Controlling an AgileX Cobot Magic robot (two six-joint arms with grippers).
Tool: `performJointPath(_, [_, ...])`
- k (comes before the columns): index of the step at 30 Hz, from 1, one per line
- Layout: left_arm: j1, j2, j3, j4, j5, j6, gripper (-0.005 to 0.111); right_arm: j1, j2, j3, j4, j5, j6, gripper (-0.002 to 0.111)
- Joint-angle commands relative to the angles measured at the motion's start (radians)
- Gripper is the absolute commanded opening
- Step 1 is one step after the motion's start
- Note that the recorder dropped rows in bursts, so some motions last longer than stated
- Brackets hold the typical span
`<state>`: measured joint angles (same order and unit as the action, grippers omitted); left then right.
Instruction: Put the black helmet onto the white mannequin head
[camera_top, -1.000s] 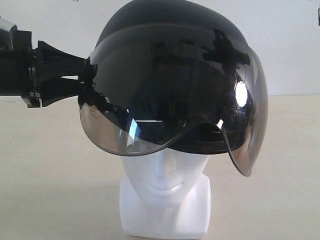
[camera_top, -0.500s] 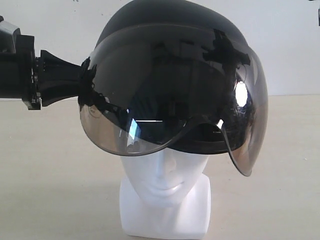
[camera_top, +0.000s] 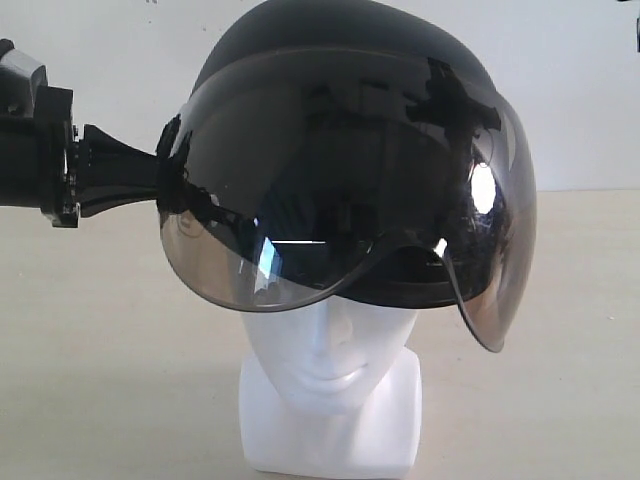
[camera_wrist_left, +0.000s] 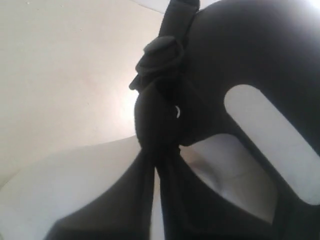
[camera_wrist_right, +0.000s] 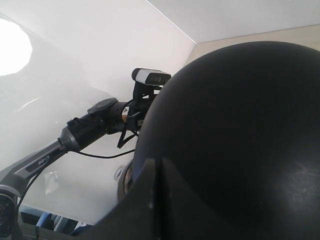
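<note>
Exterior view is showing the left gripper (camera_top: 157, 178), jaws together, its tips meeting the black helmet (camera_top: 330, 40) directly ahead, seated on the white mannequin head (camera_top: 330, 355)

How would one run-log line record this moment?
black helmet: on white mannequin head | visor: down over upper face | left gripper: shut at helmet side | right gripper: shut near helmet

helmet (camera_top: 340, 40): matte black, plain | visor (camera_top: 330, 180): smoke grey, darkest up top, paler and see-through toward lower rim, small white glints | mannequin head (camera_top: 330, 400): glossy white, plain | desk (camera_top: 90, 380): pale beige, plain | wall (camera_top: 90, 60): off-white | arm (camera_top: 30, 160): black | camera (camera_wrist_right: 150, 76): silver and black
</note>
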<state>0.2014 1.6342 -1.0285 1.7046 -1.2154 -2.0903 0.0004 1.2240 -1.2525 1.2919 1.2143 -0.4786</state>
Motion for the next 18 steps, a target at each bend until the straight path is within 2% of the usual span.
performJointPath(1, [-0.004, -0.002, -0.005, 0.023, 0.007, 0.008, 0.004, 0.0, -0.006, -0.007, 0.003, 0.007, -0.002, 0.0])
performJointPath(18, [-0.004, 0.033, 0.038, 0.04, 0.046, 0.009, 0.004, 0.0, -0.006, -0.007, 0.003, 0.007, 0.004, 0.0])
